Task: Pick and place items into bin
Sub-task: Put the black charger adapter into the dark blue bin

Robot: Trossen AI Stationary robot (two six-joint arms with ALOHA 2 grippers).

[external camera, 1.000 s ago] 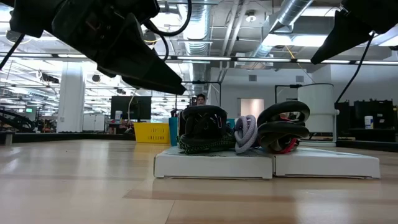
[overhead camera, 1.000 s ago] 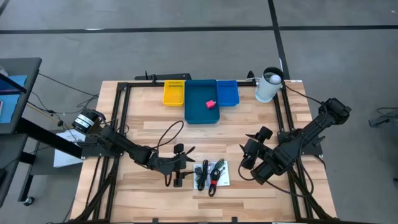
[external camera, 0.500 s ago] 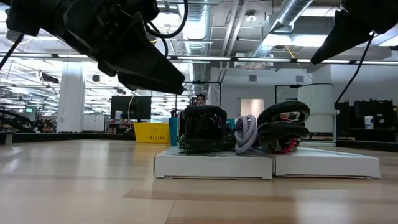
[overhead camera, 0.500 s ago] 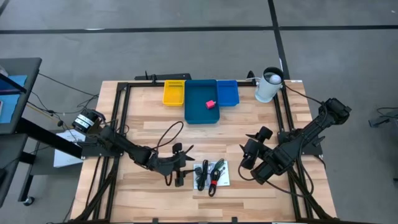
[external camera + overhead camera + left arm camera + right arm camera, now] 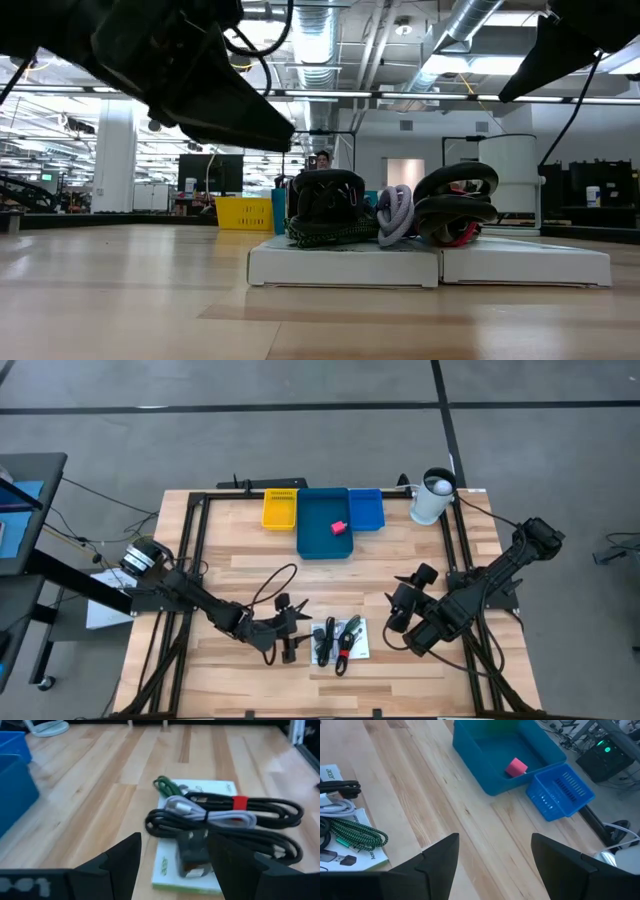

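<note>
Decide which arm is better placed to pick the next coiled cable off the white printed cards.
Left, probably. Its open left gripper sits right beside the bundled black cables on the white printed cards, facing them. The right gripper is farther off, angled toward the large blue plastic bin.

Cable bundles (image 5: 337, 643) lie on flat cards (image 5: 358, 647) near the table's front edge, centre. Left gripper (image 5: 288, 640) sits just left of them, right gripper (image 5: 400, 612) to their right. Three bins line the back edge; the block (image 5: 339, 527) lies in the middle bin (image 5: 322, 510).
</note>
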